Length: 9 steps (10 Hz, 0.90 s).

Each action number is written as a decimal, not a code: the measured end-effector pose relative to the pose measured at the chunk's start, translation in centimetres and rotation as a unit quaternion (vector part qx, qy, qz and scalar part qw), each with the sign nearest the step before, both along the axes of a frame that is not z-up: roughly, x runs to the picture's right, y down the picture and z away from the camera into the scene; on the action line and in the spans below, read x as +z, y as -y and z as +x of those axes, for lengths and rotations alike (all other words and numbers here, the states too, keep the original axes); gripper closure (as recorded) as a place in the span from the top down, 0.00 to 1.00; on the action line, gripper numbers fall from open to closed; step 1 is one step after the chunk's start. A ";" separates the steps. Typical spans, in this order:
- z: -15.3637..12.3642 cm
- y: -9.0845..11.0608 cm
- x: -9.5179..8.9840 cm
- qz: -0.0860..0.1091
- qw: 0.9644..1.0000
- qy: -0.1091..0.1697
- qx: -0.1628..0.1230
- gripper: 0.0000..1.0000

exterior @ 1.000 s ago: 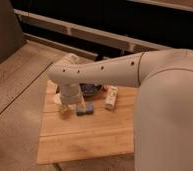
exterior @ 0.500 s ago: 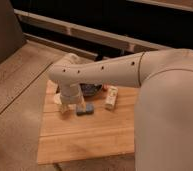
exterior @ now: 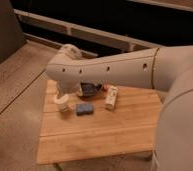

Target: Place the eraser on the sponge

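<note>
The blue-grey sponge (exterior: 84,108) lies flat on the wooden table (exterior: 95,137), left of centre. Just behind it, a dark shape pokes out from under my white forearm; this is a dark bowl, partly hidden by the arm. It stands on the table, a little behind and to the right of the sponge. I cannot make out the eraser as a separate thing.
A white cup (exterior: 63,104) stands left of the sponge, under my elbow. A cream-white block (exterior: 111,97) lies right of the sponge. My arm crosses the back of the table from the right. A speckled floor surrounds the table; dark ledges run behind.
</note>
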<state>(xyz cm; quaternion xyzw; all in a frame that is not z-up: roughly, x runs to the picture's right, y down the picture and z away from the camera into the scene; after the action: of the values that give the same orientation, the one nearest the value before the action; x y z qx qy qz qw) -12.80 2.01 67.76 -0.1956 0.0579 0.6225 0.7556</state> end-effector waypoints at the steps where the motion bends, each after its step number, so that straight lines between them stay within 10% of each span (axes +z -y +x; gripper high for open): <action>1: 0.0 0.1 -0.1 0.004 1.000 0.005 -0.001 0.65; 5: 0.0 0.5 0.0 0.005 1.000 0.007 0.001 0.65; 9: 5.6 7.1 3.7 0.025 0.999 -0.034 0.008 0.65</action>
<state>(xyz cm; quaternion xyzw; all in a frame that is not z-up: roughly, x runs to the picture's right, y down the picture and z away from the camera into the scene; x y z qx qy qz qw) -7.22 -5.14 71.51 -0.1557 0.0663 0.6358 0.7531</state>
